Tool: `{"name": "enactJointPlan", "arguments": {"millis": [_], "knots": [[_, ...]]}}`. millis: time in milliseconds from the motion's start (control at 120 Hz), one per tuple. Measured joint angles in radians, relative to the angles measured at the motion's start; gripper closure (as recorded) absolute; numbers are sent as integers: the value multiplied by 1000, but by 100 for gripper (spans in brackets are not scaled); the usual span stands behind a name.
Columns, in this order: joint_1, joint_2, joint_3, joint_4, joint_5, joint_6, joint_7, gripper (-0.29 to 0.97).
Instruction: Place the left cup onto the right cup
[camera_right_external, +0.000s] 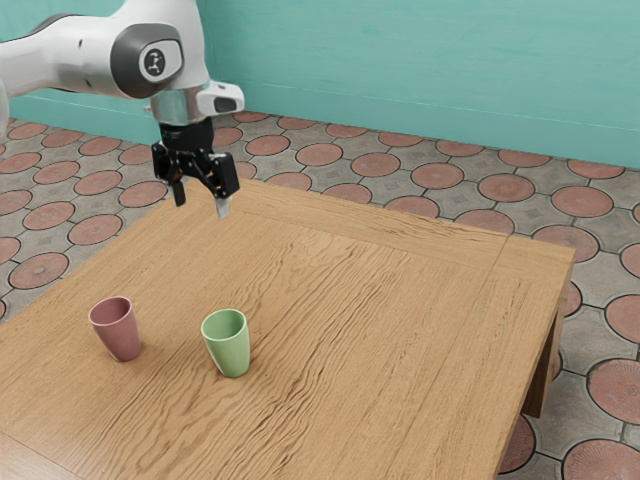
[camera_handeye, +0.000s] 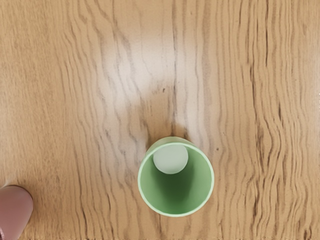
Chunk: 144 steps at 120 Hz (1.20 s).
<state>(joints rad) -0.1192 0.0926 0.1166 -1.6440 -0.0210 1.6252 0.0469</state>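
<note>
A pink cup (camera_right_external: 115, 327) stands upright on the wooden table (camera_right_external: 400, 320), toward the exterior view's left. A green cup (camera_right_external: 226, 342) stands upright just to its right, a short gap between them. My gripper (camera_right_external: 200, 203) hangs open and empty high above the table, nearly over the green cup. In the wrist view I look straight down into the green cup (camera_handeye: 176, 176), and the pink cup (camera_handeye: 13, 210) shows at the picture's corner.
The table's far edge (camera_right_external: 380, 215) runs behind the gripper, and its right edge (camera_right_external: 560, 300) drops to a tiled floor (camera_right_external: 420, 170). Bare wood stretches to the right of the green cup.
</note>
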Motion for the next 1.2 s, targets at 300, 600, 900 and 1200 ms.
{"name": "enactJointPlan", "arguments": {"millis": [300, 600, 900, 1200], "knots": [[0, 2, 1, -11, 10, -15, -24, 0], [12, 12, 4, -125, 24, 46, -39, 0], [16, 18, 10, -262, 27, 201, -49, 0], [42, 33, 11, -354, 25, 300, -58, 0]]}}
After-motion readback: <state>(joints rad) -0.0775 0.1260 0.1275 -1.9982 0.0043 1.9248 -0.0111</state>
